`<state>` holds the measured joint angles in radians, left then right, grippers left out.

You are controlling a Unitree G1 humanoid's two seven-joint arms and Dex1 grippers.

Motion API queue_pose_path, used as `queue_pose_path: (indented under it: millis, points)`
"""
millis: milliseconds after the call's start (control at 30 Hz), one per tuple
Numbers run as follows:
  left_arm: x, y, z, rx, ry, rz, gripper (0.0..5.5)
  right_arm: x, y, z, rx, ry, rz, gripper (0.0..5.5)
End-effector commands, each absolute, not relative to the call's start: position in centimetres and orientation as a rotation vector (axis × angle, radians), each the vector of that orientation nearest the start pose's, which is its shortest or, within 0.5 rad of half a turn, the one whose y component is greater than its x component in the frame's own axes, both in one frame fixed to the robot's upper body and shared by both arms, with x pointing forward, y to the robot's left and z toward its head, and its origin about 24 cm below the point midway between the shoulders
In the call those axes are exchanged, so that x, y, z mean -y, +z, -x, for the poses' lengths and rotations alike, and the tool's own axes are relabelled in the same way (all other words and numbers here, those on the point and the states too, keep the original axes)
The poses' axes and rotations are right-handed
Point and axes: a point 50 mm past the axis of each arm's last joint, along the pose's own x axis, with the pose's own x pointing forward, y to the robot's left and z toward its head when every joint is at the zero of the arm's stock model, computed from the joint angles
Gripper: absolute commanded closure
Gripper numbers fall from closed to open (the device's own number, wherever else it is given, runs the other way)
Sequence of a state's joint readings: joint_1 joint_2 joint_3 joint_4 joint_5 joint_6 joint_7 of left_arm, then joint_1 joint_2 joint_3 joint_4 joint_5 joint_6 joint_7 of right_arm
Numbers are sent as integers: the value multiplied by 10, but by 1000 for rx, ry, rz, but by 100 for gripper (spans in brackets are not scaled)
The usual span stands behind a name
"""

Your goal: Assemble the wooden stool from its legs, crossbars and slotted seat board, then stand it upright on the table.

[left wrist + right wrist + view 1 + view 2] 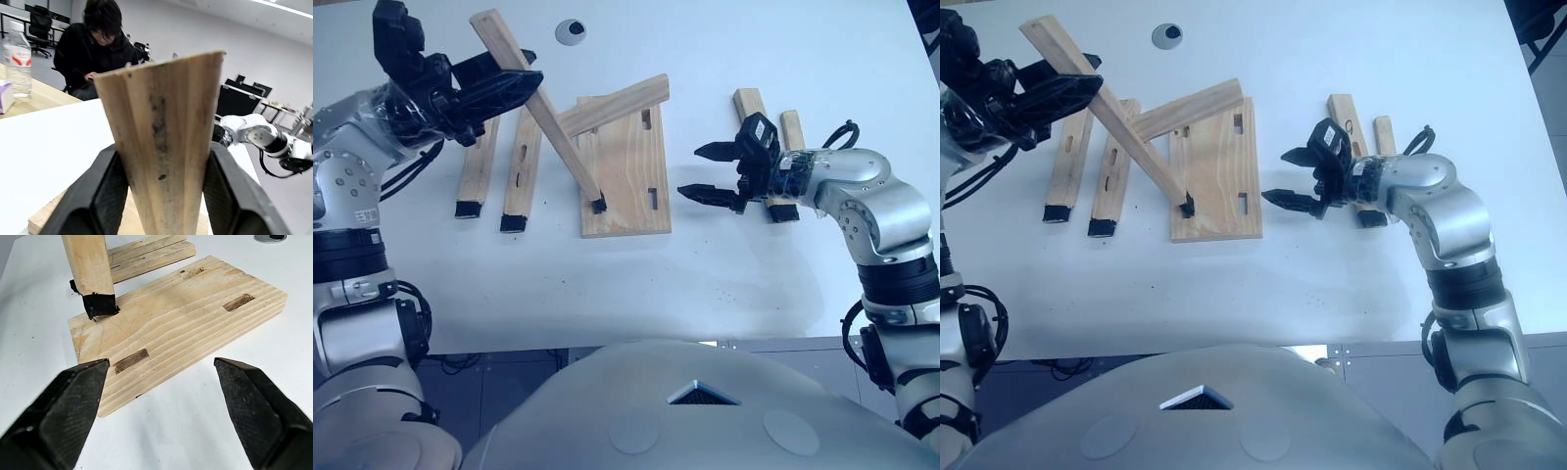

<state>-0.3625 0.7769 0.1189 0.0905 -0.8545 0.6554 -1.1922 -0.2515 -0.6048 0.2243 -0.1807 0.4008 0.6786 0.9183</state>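
The seat board [625, 176] lies flat mid-worktop [705, 274]. A leg [536, 103] slants down from the left gripper [514, 76] at the far left, its foot on the board's near-left part. A crossbar fixed to the held leg juts out above the board's far part. Two flat legs [480, 166] lie side by side left of the board. The right gripper [690, 170] hovers just right of it, a full-length leg and a shorter piece beyond.

A: Entry: is the held leg [543, 113] seated in a slot of the seat board [631, 211]?
B: Cannot tell. Its black-capped foot covers the spot, centre of frame.
A: Other occlusions?
B: Upper left, the left gripper [533, 69] hides the tops of the lying legs [521, 181]. Right of centre, the right gripper [689, 170] and its wrist cover the middles of the leg and the shorter piece there.
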Motion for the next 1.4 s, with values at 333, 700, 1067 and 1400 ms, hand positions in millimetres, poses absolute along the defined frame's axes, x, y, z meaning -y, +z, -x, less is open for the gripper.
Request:
queue_pose_path:
  millis: [333,700,1067,1400]
  points:
    - [-270,131,-249,-468,-1069,105,349,163,85,-257,-489,1097,179,155]
    - [-287,141,-247,-566,-1107,-183,349,163,83,-255,-491,1089,178,155]
    - [-279,155,-233,-549,-1174,-323,349,160,78,-252,-490,1062,163,155]
    - [-257,168,-223,-487,-1188,-462,349,159,75,-250,-493,1042,143,155]
